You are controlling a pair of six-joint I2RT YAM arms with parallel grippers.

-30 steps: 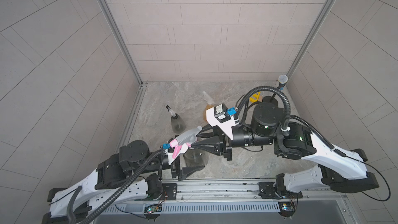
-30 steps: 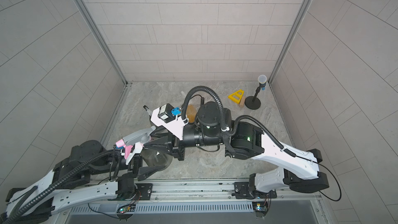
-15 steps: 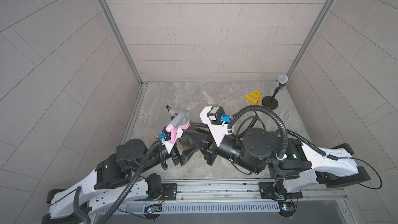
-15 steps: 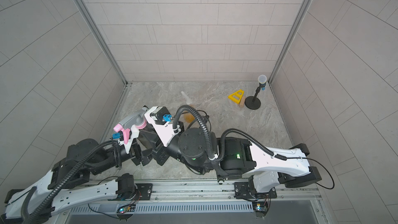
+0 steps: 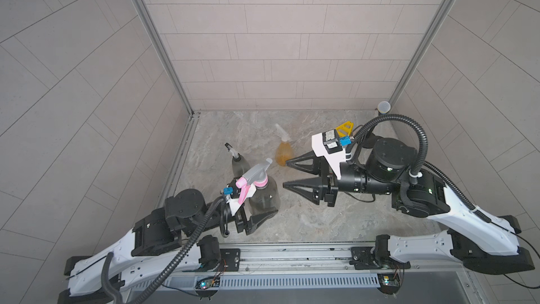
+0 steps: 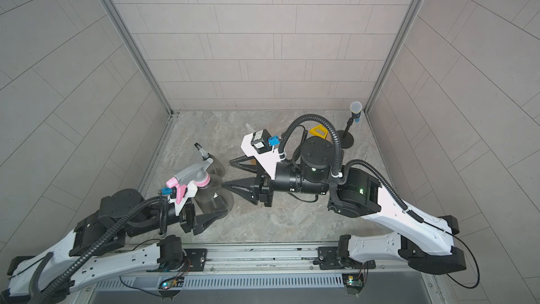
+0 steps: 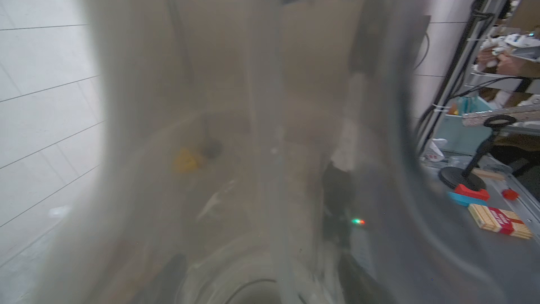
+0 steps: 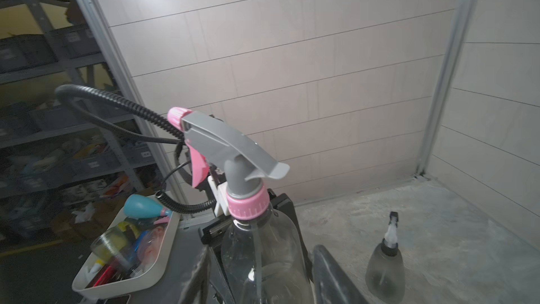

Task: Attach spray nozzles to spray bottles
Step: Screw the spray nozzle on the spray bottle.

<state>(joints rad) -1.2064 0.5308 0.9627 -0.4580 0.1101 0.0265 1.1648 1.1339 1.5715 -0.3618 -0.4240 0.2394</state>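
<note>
A smoky grey spray bottle point(image 5: 264, 197) point(image 6: 214, 200) stands upright near the front left, and my left gripper point(image 5: 260, 201) point(image 6: 211, 204) is shut on its body. The grey-and-pink spray nozzle point(image 5: 254, 175) point(image 6: 193, 175) point(image 8: 230, 147) sits on its neck with its dip tube inside. That bottle point(image 7: 233, 141) fills the left wrist view as a blur. My right gripper point(image 5: 286, 173) point(image 6: 227, 172) point(image 8: 263, 283) is open and empty, its tips just right of this bottle. Behind stand a grey bottle point(image 5: 238, 165) point(image 6: 216, 165) point(image 8: 385, 270) with a white-and-black nozzle and an amber bottle point(image 5: 283, 154) with a whitish nozzle.
A microphone stand point(image 5: 384, 108) point(image 6: 346, 138) and a yellow triangle point(image 5: 344, 128) point(image 6: 320, 131) are at the back right. The metal rail point(image 5: 292, 254) runs along the front edge. Outside the left wall, a white tray point(image 8: 163, 247) holds several odds and ends.
My right gripper has opened and drawn back to the right, away from the pink-collared nozzle. My left gripper has kept its hold on the bottle and brought it upright.
</note>
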